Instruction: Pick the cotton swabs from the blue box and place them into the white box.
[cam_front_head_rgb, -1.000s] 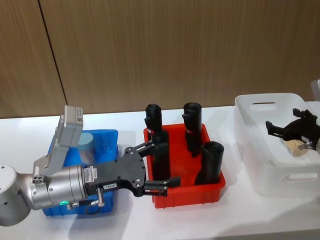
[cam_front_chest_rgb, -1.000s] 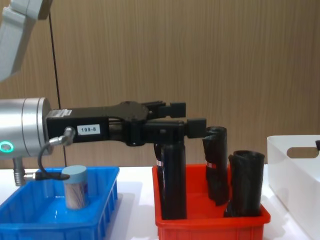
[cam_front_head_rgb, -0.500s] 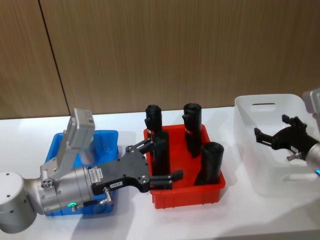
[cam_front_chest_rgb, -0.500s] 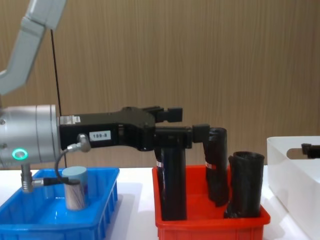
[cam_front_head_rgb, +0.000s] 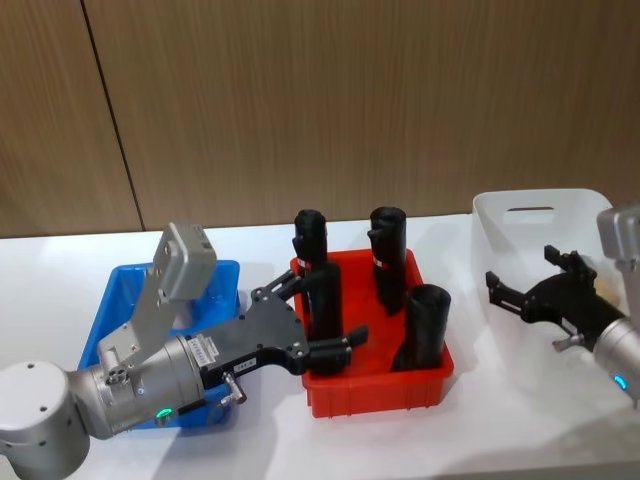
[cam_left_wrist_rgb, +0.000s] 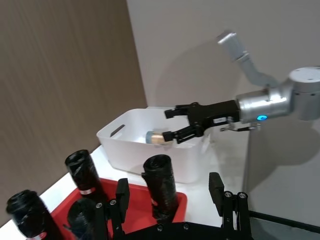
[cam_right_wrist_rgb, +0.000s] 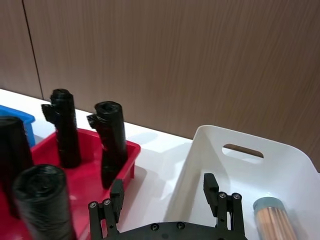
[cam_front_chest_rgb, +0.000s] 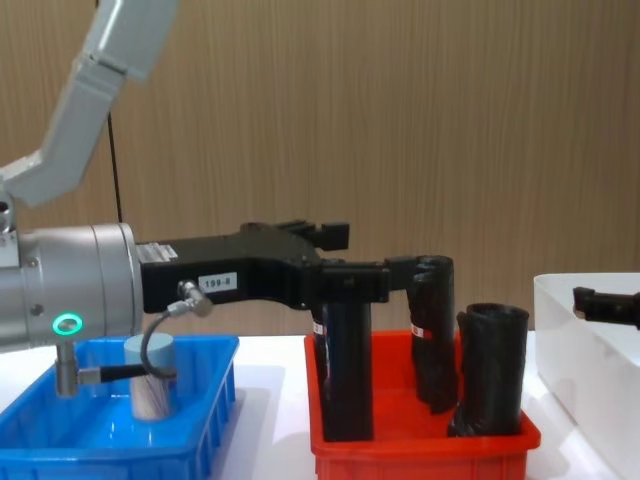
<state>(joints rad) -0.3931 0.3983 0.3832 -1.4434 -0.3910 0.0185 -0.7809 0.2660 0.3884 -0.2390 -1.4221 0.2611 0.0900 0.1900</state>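
Left gripper (cam_front_head_rgb: 315, 318) is held low where the blue box (cam_front_head_rgb: 115, 300) meets the red bin (cam_front_head_rgb: 380, 390). Its fingers are spread and nothing is gripped. One cotton swabs jar (cam_front_chest_rgb: 150, 398) is seen standing upright in the blue box, below the left wrist, with a cable crossing in front of it. The red bin is set just right of the blue box, and four black rolls (cam_front_head_rgb: 388, 245) are stood upright in it. The front-left roll is beside the left fingers, not between them; contact cannot be told. Right gripper (cam_front_head_rgb: 522, 268) is held over the white box (cam_front_head_rgb: 500, 203), fingers apart and empty. A second jar (cam_right_wrist_rgb: 272, 220) is seen lying on its side on the white box floor, beside one finger and not between them.
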